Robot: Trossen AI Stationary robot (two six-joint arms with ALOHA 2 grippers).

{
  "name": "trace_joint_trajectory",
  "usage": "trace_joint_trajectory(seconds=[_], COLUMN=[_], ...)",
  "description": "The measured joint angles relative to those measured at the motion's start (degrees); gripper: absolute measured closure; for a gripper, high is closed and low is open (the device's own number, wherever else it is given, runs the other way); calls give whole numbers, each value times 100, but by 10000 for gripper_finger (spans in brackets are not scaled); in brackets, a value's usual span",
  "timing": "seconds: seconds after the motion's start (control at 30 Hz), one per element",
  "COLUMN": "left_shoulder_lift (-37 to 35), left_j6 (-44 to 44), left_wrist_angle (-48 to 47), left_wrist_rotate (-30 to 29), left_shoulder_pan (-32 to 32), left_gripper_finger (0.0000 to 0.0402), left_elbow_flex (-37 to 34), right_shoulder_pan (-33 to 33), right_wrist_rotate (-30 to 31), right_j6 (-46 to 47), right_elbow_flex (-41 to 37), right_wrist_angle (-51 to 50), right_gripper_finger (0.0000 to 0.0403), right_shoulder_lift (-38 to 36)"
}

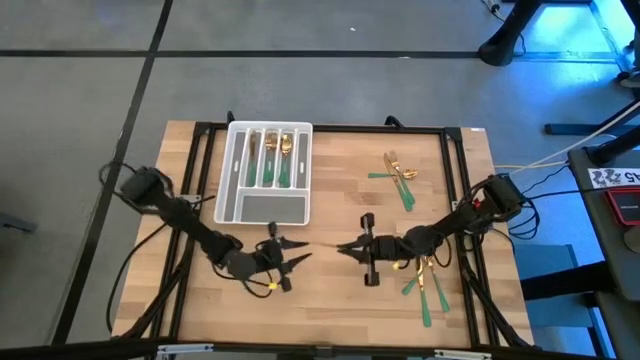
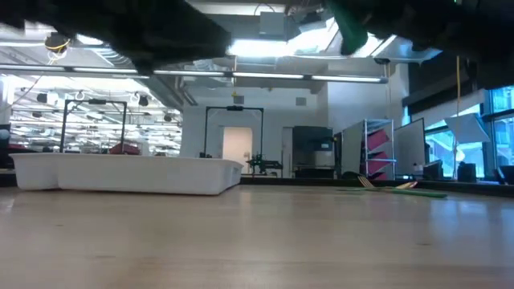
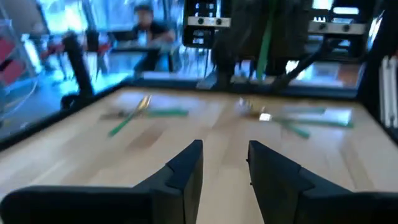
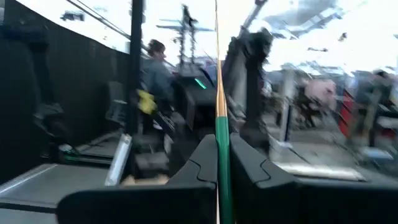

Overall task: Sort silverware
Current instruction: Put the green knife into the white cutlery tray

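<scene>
Silverware piece [image 4: 222,143] roughly level between right fingers [image 4: 202,158]; left fingers [image 3: 186,168] parted, empty.

The worktop [image 1: 330,290] is pale, smooth wood with a matt grain. The tray [image 1: 262,208] looks like white matt plastic. The silverware [image 1: 400,176] has shiny gold metal heads and glossy green handles.

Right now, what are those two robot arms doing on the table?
They are sorting silverware. The right tool is shut on a green-handled piece, facing the left tool, which is open and empty. Some pieces already lie in the white tray; two loose piles wait on the right side.
</scene>
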Motion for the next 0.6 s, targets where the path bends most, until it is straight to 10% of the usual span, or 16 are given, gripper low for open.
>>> trace_joint_trajectory(seconds=[0.2,0.43,0.6], left_shoulder_lift=[1137,1176,1166], left_j6=[1524,1993,2052], left_wrist_angle=[3511,3650,3375], left_wrist_rotate=[2172,3741,3788], left_shoulder_pan=[582,1087,1157], left_gripper_finger=[262,207,197], left_elbow_flex=[86,674,1064], right_shoulder_pan=[-2,-2,-2], right_wrist_rotate=[-293,-400,-464], right_j6=[-66,-56,-60], right_elbow_flex=[141,162,181], right_wrist_angle=[-74,-171,-197], right_gripper_finger=[391,391,391], right_shoulder_lift=[0,0,0])
